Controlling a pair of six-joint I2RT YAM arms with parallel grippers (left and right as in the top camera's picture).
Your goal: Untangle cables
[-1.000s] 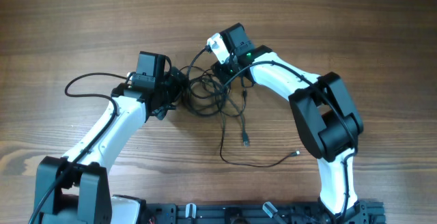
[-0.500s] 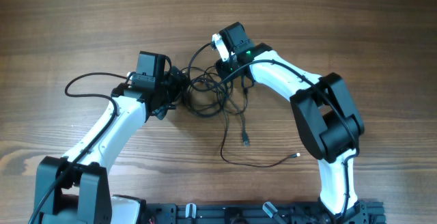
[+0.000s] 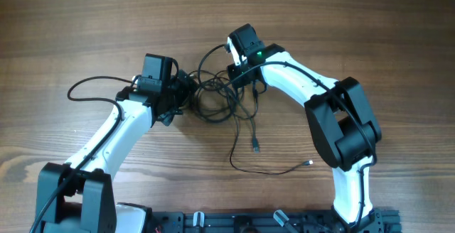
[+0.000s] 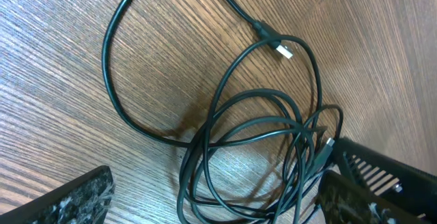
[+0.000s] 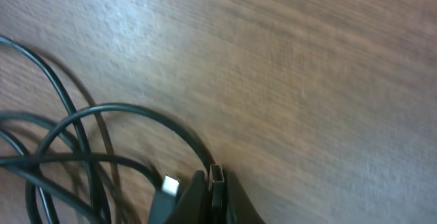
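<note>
TWO ARMS, ONE KNOT: The left gripper [image 3: 183,95] is hanging wide open at the left edge of the knot of cables [image 3: 215,99], gripping nothing, with the nearest loops lying between its fingers [image 4: 65,198]. The knot is resting on the wooden table [image 3: 370,27] midway between the arms, its loose strands trailing toward the robot's base. At the knot's upper right edge, the right gripper [image 3: 235,73] is sitting closed, apparently pinching a cable strand [image 5: 216,175]. Judging by this, the right arm is best placed to pull its strand away from the knot.
</note>
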